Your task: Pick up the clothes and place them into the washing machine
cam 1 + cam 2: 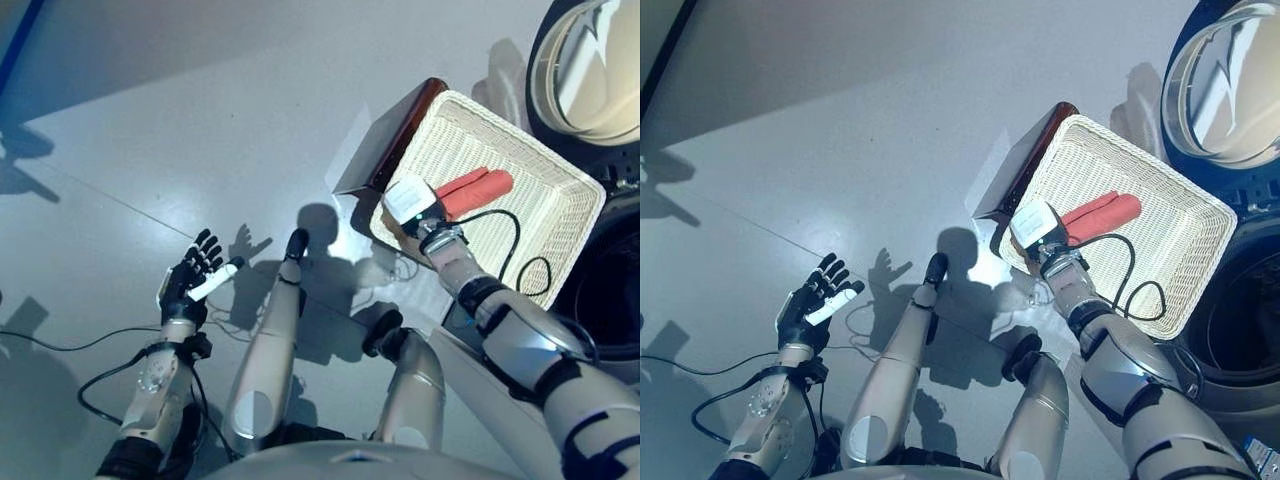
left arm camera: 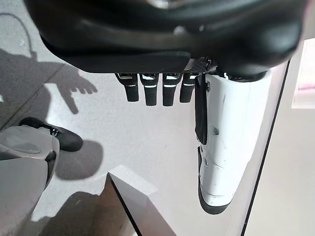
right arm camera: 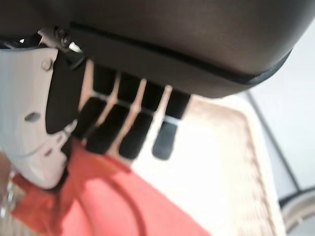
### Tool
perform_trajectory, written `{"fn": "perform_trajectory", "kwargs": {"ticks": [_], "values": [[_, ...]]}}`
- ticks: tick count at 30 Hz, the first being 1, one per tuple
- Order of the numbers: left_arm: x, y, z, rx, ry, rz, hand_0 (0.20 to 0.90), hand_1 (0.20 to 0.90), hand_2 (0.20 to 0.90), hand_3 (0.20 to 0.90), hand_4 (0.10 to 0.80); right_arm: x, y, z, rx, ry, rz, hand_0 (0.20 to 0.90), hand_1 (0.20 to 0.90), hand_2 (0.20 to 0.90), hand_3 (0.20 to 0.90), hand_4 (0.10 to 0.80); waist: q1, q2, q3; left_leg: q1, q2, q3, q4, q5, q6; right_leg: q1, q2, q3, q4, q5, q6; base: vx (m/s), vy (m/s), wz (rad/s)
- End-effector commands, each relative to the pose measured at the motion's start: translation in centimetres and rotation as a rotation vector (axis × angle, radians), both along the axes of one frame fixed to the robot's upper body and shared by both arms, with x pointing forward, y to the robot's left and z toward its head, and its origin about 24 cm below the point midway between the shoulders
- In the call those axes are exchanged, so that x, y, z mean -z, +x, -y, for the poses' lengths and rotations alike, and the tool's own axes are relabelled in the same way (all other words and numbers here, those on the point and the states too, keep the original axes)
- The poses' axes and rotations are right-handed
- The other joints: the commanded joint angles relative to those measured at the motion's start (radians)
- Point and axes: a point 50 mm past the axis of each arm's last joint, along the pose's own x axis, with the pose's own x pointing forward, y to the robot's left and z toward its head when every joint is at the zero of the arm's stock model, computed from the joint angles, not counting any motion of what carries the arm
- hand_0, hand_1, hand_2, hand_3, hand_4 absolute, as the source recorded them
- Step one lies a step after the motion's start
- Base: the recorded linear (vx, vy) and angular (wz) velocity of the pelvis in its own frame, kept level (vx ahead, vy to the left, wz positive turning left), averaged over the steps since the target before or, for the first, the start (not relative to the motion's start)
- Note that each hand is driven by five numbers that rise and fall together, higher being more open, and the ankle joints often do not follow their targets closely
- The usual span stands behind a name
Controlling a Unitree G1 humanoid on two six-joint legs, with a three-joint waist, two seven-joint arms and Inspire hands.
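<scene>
A laundry corner set on a bare floor, more test space than lived-in home.

We see a front-loading washing machine [image 1: 1225, 90] at the right edge, its round door [image 1: 590, 65] swung open and the dark drum opening [image 1: 1240, 325] showing below it. Just beside the machine sits a white woven basket [image 1: 545, 235] holding a red cloth [image 1: 1102, 214], and the basket rests partly on a dark brown box-like stand [image 1: 395, 135]. Around all this we see only a smooth, glossy grey floor [image 1: 200, 120], wide and open, with hard-edged shadows falling across it. A dark strip [image 1: 20, 40] runs along the floor's far left edge.
</scene>
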Motion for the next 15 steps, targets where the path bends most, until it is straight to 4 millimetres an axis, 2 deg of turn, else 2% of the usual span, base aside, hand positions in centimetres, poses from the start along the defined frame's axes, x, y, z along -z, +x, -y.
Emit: {"fn": "perform_trajectory", "kwargs": {"ticks": [1,5,10,15], "values": [[-2.9,0.1,-1.2,-0.012,0.055,0.157,0.900,0.900,0.900,0.900,0.800,-3.9,1.1,0.6,-0.044,0.032,0.186,0.200,0.200,0.200,0.200,0.300,0.005,-0.013,-0.033,0.006,0.028,0.038,0.105,-0.139,-0.017,-0.011,-0.012,0.068,-0.189,0.248,0.022,0.015,0.010,-0.07],[-2.6,0.0,-1.2,-0.009,0.048,0.149,0.900,0.900,0.900,0.900,0.800,-4.0,0.6,2.1,-0.021,0.042,0.193,0.200,0.200,0.200,0.200,0.300,-0.011,-0.021,-0.047,0.036,0.035,0.045,0.090,-0.141,-0.014,0.010,-0.008,0.077,-0.217,0.263,0.026,0.015,0.023,-0.20],[-2.4,-0.1,-1.2,-0.012,0.044,0.143,0.900,0.900,0.900,0.900,0.800,-3.6,0.0,3.1,-0.018,0.067,0.196,0.200,0.200,0.200,0.200,0.300,-0.030,-0.025,-0.062,0.062,0.043,0.057,0.079,-0.142,-0.012,0.031,-0.006,0.085,-0.248,0.277,0.029,0.033,0.025,-0.14],[-1.9,-0.4,-1.3,-0.025,0.044,0.124,0.900,0.900,0.900,0.900,0.800,-3.3,-1.4,4.3,-0.015,0.180,0.231,0.200,0.200,0.200,0.200,0.300,-0.061,-0.035,-0.081,0.101,0.047,0.075,0.055,-0.141,-0.011,0.063,-0.001,0.094,-0.291,0.295,0.034,0.028,0.018,-0.11]]}}
